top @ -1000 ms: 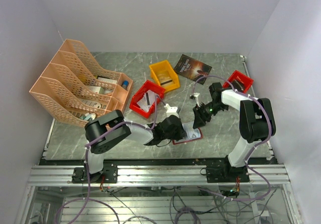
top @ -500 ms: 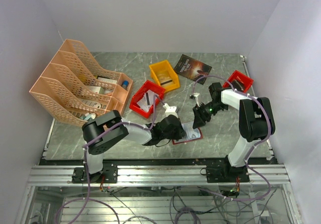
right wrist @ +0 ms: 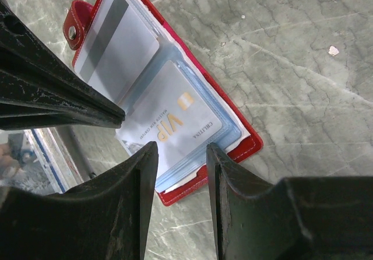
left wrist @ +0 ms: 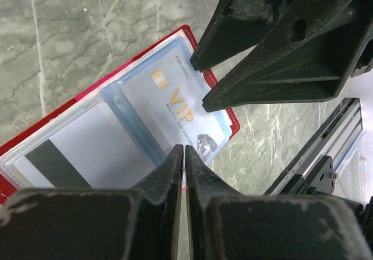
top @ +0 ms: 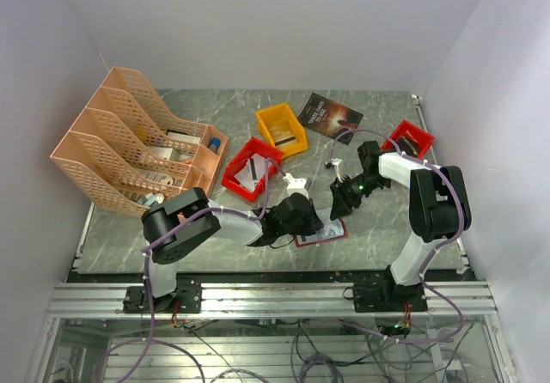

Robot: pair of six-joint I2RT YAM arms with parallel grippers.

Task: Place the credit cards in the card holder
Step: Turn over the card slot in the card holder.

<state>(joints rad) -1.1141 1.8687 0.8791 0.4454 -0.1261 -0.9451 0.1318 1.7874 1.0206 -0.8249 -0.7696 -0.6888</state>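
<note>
Card holder (left wrist: 116,104) is laid open and flat on the table (right wrist: 303,50), near the front edge, between the two grippers. Two cards are seen in its clear pockets: a VIP card (right wrist: 172,123) on one leaf and a striped card (right wrist: 113,35) on the other.

The left gripper (left wrist: 185,155) is brought low over the near edge of the holder with its jaws pressed together. Nothing is seen between them, and whether the holder is touched cannot be told. The right gripper (right wrist: 182,155) is held above the VIP card with its jaws apart and nothing in them.

The step is judged to be the seating of the VIP card, and it seems nearly finished. For the next move, either another card must be found and slid under a pocket lip, or the holder must be folded; for the first, one leaf should be pinned down.

The table is of grey-green marbled stone, smooth and hard. Further back a rack (top: 129,147), red bins (top: 245,191), a yellow bin (top: 264,124) and a booklet (top: 331,115) are placed. Plain white walls (top: 275,31) close the room.
</note>
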